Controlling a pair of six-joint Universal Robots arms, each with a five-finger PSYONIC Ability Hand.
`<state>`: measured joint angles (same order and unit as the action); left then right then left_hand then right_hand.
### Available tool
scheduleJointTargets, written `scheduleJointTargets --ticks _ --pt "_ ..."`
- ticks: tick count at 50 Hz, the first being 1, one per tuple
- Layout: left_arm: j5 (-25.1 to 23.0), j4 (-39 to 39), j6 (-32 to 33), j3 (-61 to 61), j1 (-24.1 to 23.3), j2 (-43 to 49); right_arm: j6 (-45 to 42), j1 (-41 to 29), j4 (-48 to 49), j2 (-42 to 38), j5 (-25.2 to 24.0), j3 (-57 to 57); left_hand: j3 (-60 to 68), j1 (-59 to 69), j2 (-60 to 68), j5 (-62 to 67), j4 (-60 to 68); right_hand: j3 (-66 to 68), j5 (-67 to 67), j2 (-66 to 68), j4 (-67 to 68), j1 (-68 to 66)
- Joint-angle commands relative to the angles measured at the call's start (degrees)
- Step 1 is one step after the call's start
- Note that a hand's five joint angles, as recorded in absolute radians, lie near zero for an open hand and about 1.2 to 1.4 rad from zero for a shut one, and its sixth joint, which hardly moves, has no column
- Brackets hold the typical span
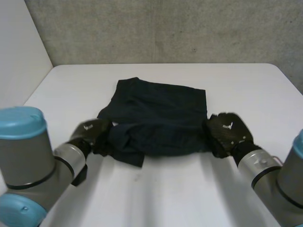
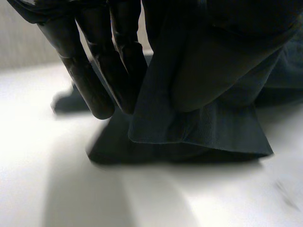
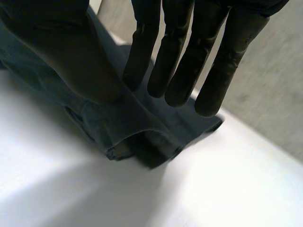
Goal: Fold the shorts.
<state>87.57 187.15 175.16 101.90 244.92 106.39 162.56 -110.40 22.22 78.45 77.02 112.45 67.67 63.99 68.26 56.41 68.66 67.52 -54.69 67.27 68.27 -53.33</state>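
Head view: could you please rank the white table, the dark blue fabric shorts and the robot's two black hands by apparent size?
1. The white table, the largest.
2. The dark blue fabric shorts.
3. The black left hand and the black right hand, each pinching the shorts' near edge. They look alike, so I leave them unranked.

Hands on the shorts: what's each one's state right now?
Left hand: shut on the dark navy cloth shorts, pinching their near left corner.
Right hand: shut on the shorts, pinching their near right corner.
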Motion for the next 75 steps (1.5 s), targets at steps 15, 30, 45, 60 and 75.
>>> scheduleJointTargets --ticks 15,30,45,60,75 --pt "14.3 -6.1 48.0 8.4 -9.8 -24.8 -17.4 2.8 -34.4 13.6 -0.8 -9.4 12.3 16.0 11.7 13.6 11.3 12.5 -15.3 12.7 11.7 -26.7" --pt "17.2 -0.7 55.0 7.8 -16.1 -14.6 -5.8 2.5 -26.4 13.1 -3.8 -3.7 12.3 16.0 11.7 13.6 11.3 -23.4 20.6 -23.2 -24.2 9.3" --pt "19.7 1.6 53.7 -7.4 -21.8 -13.8 7.7 1.9 -12.4 7.6 -7.9 6.8 12.3 16.0 11.7 13.6 11.3 -57.5 54.7 -57.3 -58.3 43.3" --pt "20.0 1.8 52.1 -16.6 -23.1 -11.2 29.5 -6.8 1.7 -1.9 0.2 5.7 12.3 16.0 11.7 13.6 11.3 -57.5 54.7 -57.3 -58.3 43.3" --pt "20.8 2.2 49.0 -18.7 -23.3 -10.9 29.9 -9.5 13.6 -10.2 12.1 2.2 12.3 16.0 11.7 13.6 11.3 -57.5 54.7 -57.3 -58.3 43.3"
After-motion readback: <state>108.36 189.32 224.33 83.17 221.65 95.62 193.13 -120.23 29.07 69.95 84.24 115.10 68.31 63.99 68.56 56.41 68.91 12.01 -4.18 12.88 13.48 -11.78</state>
